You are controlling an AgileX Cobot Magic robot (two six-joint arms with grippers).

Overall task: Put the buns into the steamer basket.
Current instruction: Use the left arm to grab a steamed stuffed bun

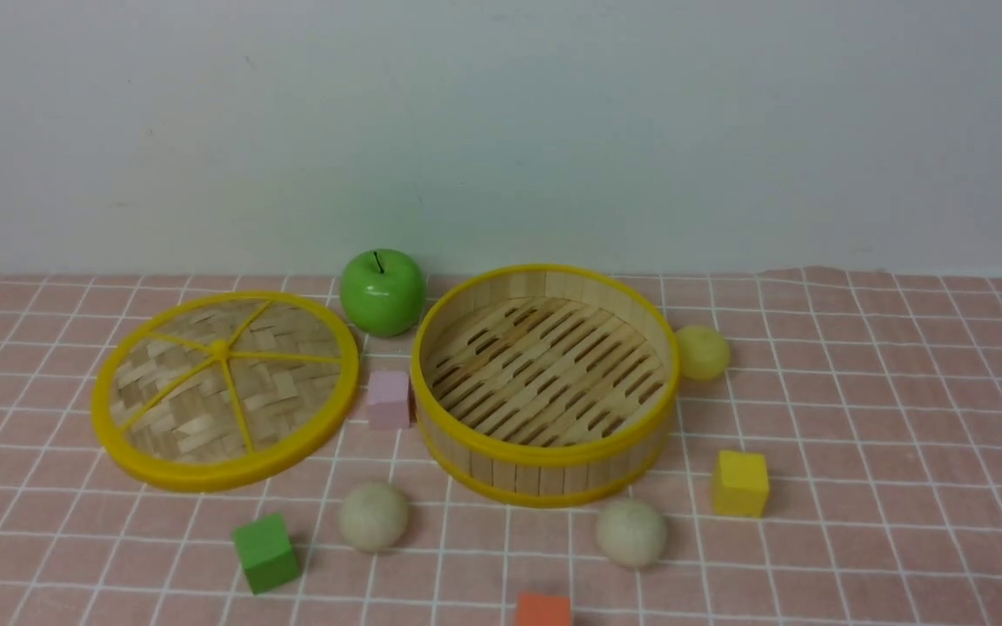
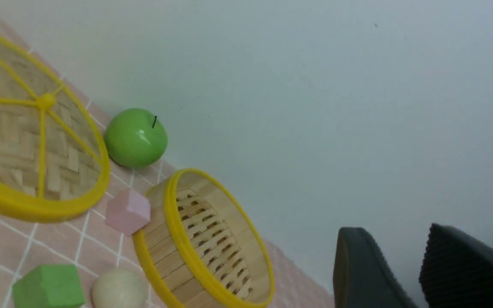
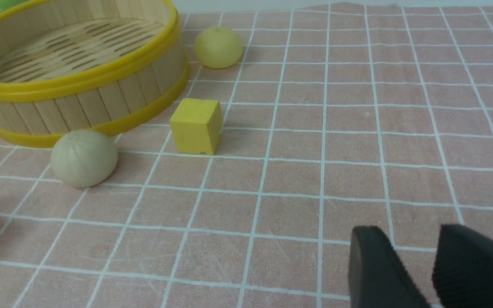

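Buns [image 3: 84,158] lie out of my grasp: left fingers [image 2: 357,273] and right fingers [image 3: 375,269] both stand apart, empty. In the front view, on the counter [image 1: 901,435], one cream bun [image 1: 373,516] sits lower left of the steamer basket [image 1: 544,474], the second cream bun [image 1: 631,532] lower right, the yellow bun [image 1: 703,351] just beside its right edge.

L gripper [image 2: 394,256] & R gripper [image 3: 402,261]: each w/ two matte black fingers [image 2: 357,273], rounded tips; one pad [image 2: 454,261] finely ribbed, other smooth.

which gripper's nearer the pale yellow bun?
Right. Right gripper and pale yellow bun are both right of the steamer basket; left gripper is opposite, past the lid.
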